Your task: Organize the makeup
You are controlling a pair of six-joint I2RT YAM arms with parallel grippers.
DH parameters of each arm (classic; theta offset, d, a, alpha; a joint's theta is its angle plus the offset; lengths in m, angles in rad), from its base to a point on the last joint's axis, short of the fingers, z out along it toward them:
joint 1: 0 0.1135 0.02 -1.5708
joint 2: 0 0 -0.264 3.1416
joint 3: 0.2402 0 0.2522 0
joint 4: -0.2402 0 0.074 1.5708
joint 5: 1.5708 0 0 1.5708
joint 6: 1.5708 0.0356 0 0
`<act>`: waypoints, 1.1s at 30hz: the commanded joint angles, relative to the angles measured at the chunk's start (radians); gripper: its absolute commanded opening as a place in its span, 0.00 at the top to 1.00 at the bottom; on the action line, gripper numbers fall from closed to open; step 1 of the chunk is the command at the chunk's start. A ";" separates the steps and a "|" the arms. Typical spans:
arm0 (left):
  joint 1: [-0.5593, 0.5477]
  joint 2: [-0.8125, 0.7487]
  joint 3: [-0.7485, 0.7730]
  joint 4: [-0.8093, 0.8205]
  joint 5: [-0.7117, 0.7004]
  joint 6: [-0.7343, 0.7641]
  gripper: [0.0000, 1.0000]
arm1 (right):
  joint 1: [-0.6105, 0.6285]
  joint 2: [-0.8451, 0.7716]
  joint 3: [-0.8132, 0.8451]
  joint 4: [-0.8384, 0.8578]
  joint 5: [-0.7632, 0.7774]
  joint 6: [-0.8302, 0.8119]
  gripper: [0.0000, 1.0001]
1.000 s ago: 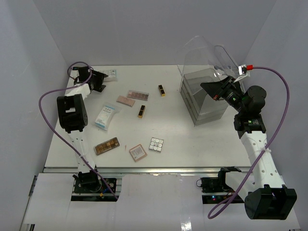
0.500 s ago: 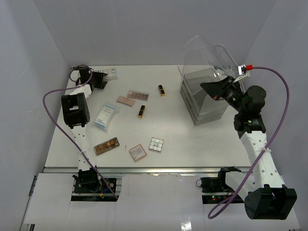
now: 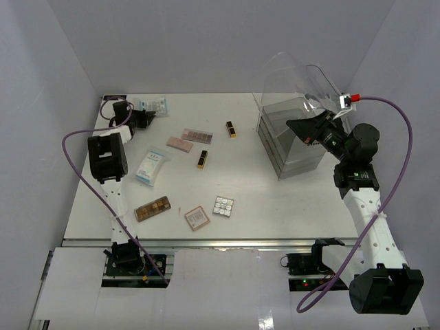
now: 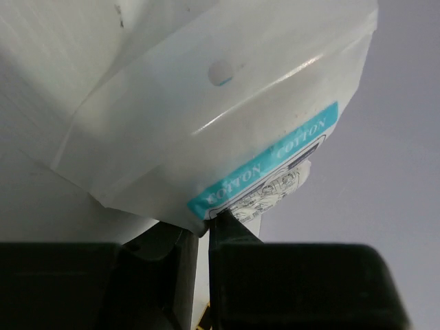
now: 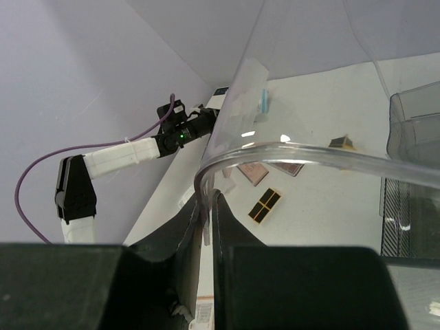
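L fingers (image 4: 210, 230) at far-left corner of surface (image 3: 254, 192), closed on the near edge of a cotton packet (image 4: 206, 124); wrist view shows the edge pinched in the narrow gap.

R fingers (image 5: 210, 206) on right side, clamped on the rim of the clear lid (image 5: 309, 157), which stands raised over the box (image 3: 292, 148).

Rest of makeup lies loose, left-centre:
- white-blue packet (image 3: 150, 167) on left
- two pink palettes (image 3: 179, 144) (image 3: 197, 135) farther back, near each other
- dark-gold piece (image 3: 202, 159) at centre, a 2nd one (image 3: 232, 129) farther off
- nearest row: brown pan palette (image 3: 152, 208), pinkish square compact (image 3: 196, 218), silvery grid palette (image 3: 223, 205), the last two just beside each other.
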 commanded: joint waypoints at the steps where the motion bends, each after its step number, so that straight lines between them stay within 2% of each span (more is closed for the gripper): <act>1: 0.000 -0.127 -0.130 0.097 0.136 0.066 1.00 | -0.010 -0.029 0.003 0.063 0.009 -0.015 0.88; 4: -0.020 -0.231 -0.215 0.176 0.260 0.124 1.00 | -0.016 -0.037 -0.001 0.068 0.017 -0.019 0.88; 9: -0.073 -0.475 -0.436 0.233 0.322 0.250 1.00 | -0.020 -0.044 -0.003 0.069 0.017 -0.025 0.88; 14: -0.122 -0.693 -0.621 0.306 0.376 0.271 1.00 | -0.020 -0.056 -0.001 0.073 0.014 -0.019 0.88; 20: -0.281 -0.848 -0.783 0.399 0.432 0.276 1.00 | -0.020 -0.072 -0.007 0.075 0.012 -0.010 0.88; 24: -0.391 -0.864 -0.835 0.458 0.456 0.274 1.00 | -0.020 -0.081 -0.009 0.071 0.011 -0.015 0.88; 33: -0.533 -0.775 -0.823 0.682 0.503 0.197 1.00 | -0.020 -0.085 -0.010 0.072 0.011 -0.013 0.88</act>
